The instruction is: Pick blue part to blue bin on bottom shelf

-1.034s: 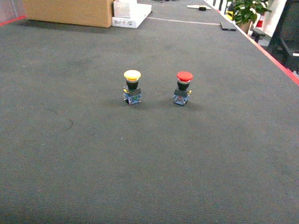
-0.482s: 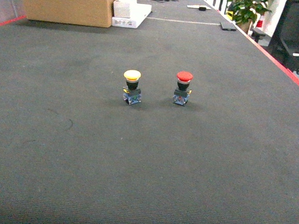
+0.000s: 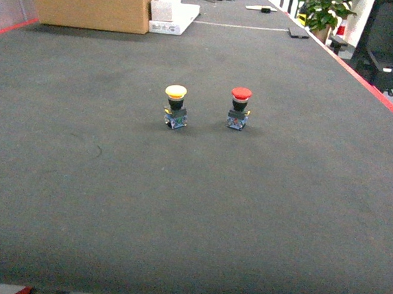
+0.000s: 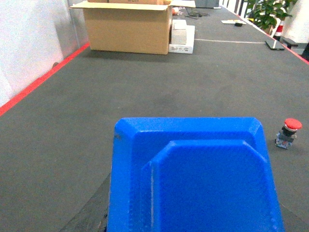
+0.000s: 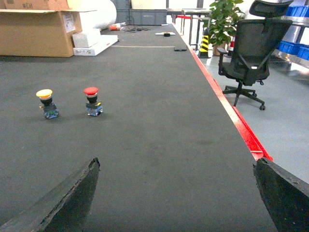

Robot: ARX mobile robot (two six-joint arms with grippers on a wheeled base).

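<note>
A large blue part is seen only in the left wrist view, where it fills the lower frame directly in front of the camera; it appears held at the left gripper, though the fingers are hidden behind it and their grip cannot be told. Blue bins on a shelf are shown at the upper right of the right wrist view. The right gripper's dark fingertips are seen at the bottom corners of the right wrist view, spread wide with nothing between them, above the dark mat. Neither arm is caught by the head view. There a yellow push-button and a red push-button stand upright, near one another but apart. A cardboard box lies at 11 o'clock, and an office chair at 2 o'clock beyond the red edge stripe.
</note>
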